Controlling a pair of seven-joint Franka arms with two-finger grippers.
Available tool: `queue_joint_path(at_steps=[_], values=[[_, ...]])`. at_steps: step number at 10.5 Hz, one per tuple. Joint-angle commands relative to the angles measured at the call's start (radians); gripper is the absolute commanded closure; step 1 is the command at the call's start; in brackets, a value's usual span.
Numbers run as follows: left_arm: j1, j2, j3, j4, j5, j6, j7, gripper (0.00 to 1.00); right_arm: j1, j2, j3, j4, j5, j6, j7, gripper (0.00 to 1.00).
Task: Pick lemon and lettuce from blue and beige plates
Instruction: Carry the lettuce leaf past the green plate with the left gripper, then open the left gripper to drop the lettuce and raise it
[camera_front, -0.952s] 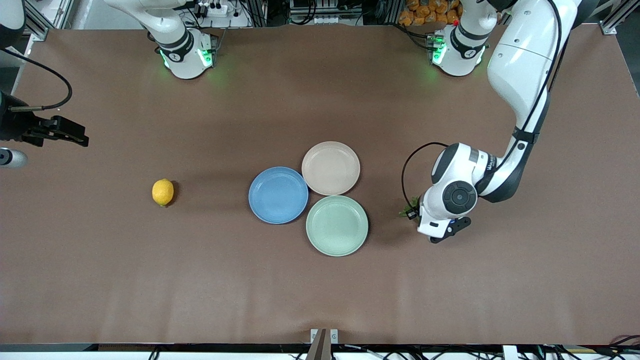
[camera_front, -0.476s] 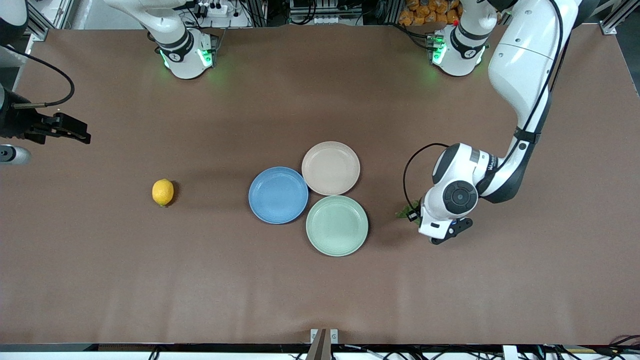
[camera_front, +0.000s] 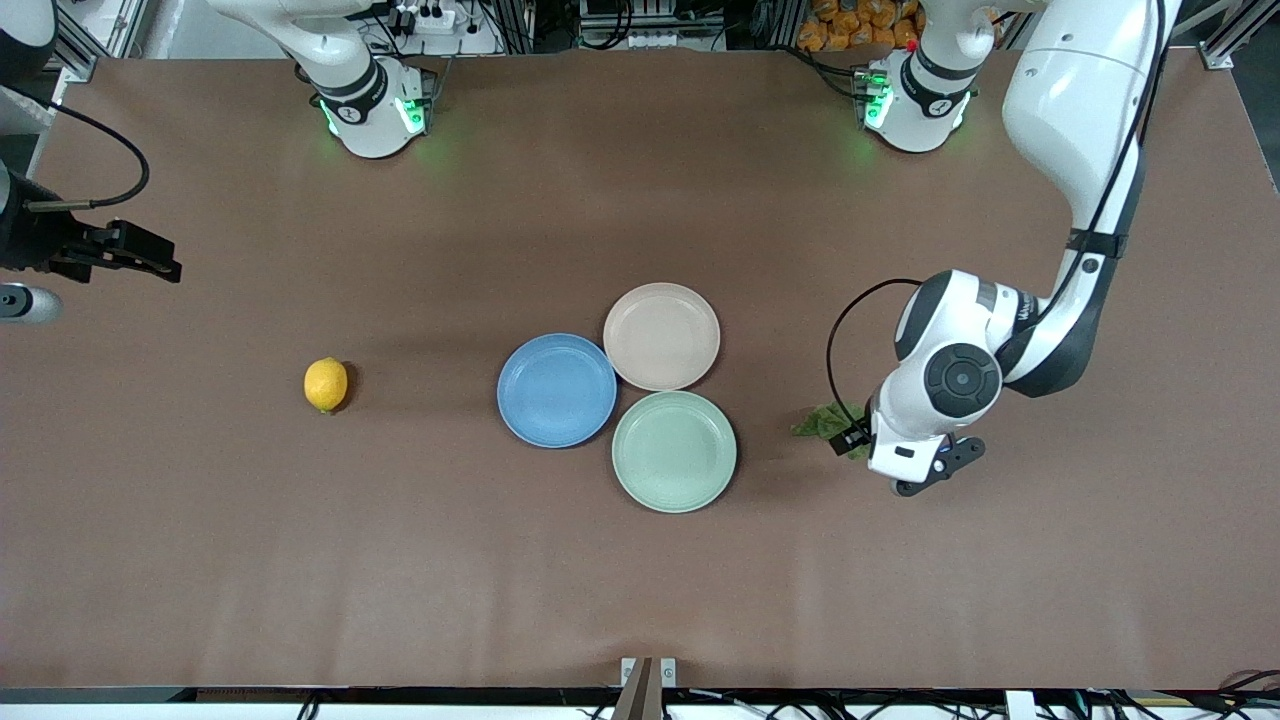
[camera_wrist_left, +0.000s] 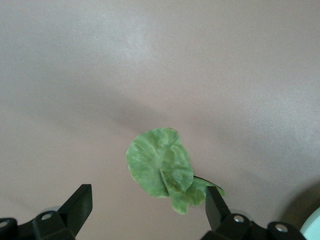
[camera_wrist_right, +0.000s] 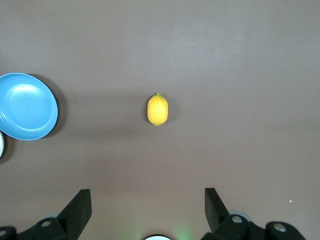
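The yellow lemon (camera_front: 326, 385) lies on the bare table toward the right arm's end, also in the right wrist view (camera_wrist_right: 157, 109). The green lettuce leaf (camera_front: 820, 421) lies on the table toward the left arm's end of the plates, also in the left wrist view (camera_wrist_left: 160, 167). The blue plate (camera_front: 557, 390) and the beige plate (camera_front: 661, 336) hold nothing. My left gripper (camera_front: 852, 439) is open well above the lettuce, its jaws (camera_wrist_left: 148, 195) clear of the leaf. My right gripper (camera_front: 150, 265) is open and empty, high over the table's right-arm end (camera_wrist_right: 147, 194).
A pale green plate (camera_front: 674, 451) touches the blue and beige plates and lies nearer to the front camera. The blue plate also shows in the right wrist view (camera_wrist_right: 26, 106). Both arm bases stand along the table's edge farthest from the front camera.
My left arm has shifted toward its own end of the table, uncovering more of the lettuce. My right gripper has drifted slightly toward the bases. The lemon and plates have not moved.
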Motion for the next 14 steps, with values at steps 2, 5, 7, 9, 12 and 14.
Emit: queue_joint_path(at_steps=[2, 5, 7, 9, 12, 14], values=[[0.004, -0.069, 0.0, -0.013, 0.025, -0.018, 0.041, 0.0, 0.016, -0.032, -0.014, -0.035, -0.004, 0.012, 0.013, 0.0], [0.03, -0.23, 0.003, -0.012, 0.025, -0.075, 0.281, 0.0, 0.016, -0.032, -0.014, -0.035, -0.003, 0.011, 0.013, 0.0], [0.069, -0.333, 0.001, 0.005, 0.021, -0.156, 0.458, 0.0, 0.01, -0.032, -0.014, -0.035, 0.0, 0.011, 0.013, 0.0], [0.115, -0.395, -0.012, 0.095, -0.005, -0.321, 0.564, 0.0, 0.01, -0.032, -0.014, -0.035, 0.0, 0.008, 0.013, 0.0], [0.189, -0.451, -0.006, 0.182, -0.062, -0.491, 0.665, 0.0, 0.008, -0.032, -0.014, -0.035, 0.0, 0.008, 0.013, 0.0], [0.271, -0.508, -0.008, 0.176, -0.181, -0.52, 0.722, 0.0, 0.008, -0.032, -0.014, -0.035, 0.0, 0.008, 0.013, 0.0]])
